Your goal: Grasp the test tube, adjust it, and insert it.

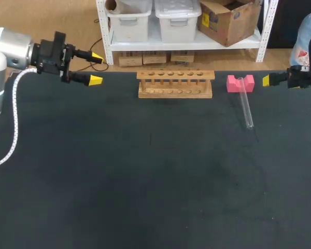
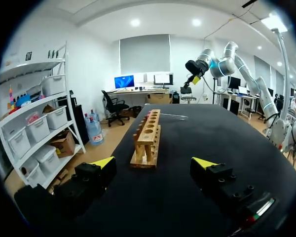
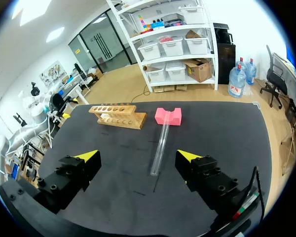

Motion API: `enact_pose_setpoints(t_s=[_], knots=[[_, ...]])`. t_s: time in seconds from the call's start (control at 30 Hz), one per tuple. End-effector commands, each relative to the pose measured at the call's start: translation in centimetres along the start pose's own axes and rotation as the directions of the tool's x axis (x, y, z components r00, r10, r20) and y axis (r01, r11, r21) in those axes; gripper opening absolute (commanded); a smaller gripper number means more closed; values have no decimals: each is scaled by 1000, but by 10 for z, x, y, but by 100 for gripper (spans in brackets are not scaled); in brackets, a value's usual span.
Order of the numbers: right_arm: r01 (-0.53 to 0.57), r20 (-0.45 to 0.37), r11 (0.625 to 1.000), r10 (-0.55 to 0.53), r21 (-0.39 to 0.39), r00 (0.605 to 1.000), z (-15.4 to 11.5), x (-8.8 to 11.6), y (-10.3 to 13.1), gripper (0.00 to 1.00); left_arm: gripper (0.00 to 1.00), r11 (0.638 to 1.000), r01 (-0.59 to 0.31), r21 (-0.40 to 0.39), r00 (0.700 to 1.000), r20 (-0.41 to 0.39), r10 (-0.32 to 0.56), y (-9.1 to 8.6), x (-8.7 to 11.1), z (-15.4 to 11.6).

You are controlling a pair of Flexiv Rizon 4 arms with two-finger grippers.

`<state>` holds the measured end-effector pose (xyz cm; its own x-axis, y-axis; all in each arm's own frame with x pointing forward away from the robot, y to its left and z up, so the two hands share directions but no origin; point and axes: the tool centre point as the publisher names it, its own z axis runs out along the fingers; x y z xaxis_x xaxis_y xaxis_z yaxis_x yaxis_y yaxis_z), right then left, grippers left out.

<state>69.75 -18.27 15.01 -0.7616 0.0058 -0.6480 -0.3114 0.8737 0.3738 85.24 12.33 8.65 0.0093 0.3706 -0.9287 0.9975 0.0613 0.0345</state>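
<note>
Dark table (image 1: 145, 181): test tube (image 3: 160, 148) lies ahead of the wide-open right gripper (image 3: 137, 156) (one end on a pink block (image 3: 167, 116)).

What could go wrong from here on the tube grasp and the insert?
1. The clear test tube lies with one end in the pink block. An off-centre close by the open right tool might roll it off or squeeze it out.
2. The holes of the wooden rack look narrow. A tilted tube could catch a rim and shove the rack.
</note>
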Motion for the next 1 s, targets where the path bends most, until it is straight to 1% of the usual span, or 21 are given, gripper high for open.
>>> enact_pose_setpoints(t_s=[0.03,0.6,0.67,0.7,0.73,0.77,0.83,0.87,0.9,0.93,1.0], knots=[[1,1,1000,-1,1,1000,0,0,0,100,100,997,5,80,1000,6,-5,9,1,5],[1,1,1000,-1,1,1000,0,0,0,100,100,997,4,78,1000,9,-5,8,0,6],[35,-12,994,-34,100,999,4,-5,1,100,100,997,4,78,1000,9,-5,8,0,6],[70,-11,983,-69,170,998,6,-8,3,100,100,997,4,78,1000,9,-5,8,0,6],[105,-21,971,-103,215,995,8,-10,7,100,100,997,4,78,1000,9,-5,8,0,6],[120,-21,956,-118,268,993,10,-13,10,100,100,997,4,78,1000,9,-5,8,0,6],[146,0,913,-158,381,987,13,-17,16,100,100,997,4,78,1000,9,-5,8,0,6],[140,9,885,-161,444,987,14,-19,19,100,100,997,4,78,1000,9,-5,8,0,6],[130,35,865,-167,484,985,16,-20,20,100,100,997,4,78,1000,9,-5,8,0,6],[112,68,847,-172,520,983,17,-20,21,100,100,997,4,78,1000,9,-5,8,0,6],[83,107,816,-175,572,979,21,-20,22,100,100,997,4,78,1000,9,-5,8,0,6]])
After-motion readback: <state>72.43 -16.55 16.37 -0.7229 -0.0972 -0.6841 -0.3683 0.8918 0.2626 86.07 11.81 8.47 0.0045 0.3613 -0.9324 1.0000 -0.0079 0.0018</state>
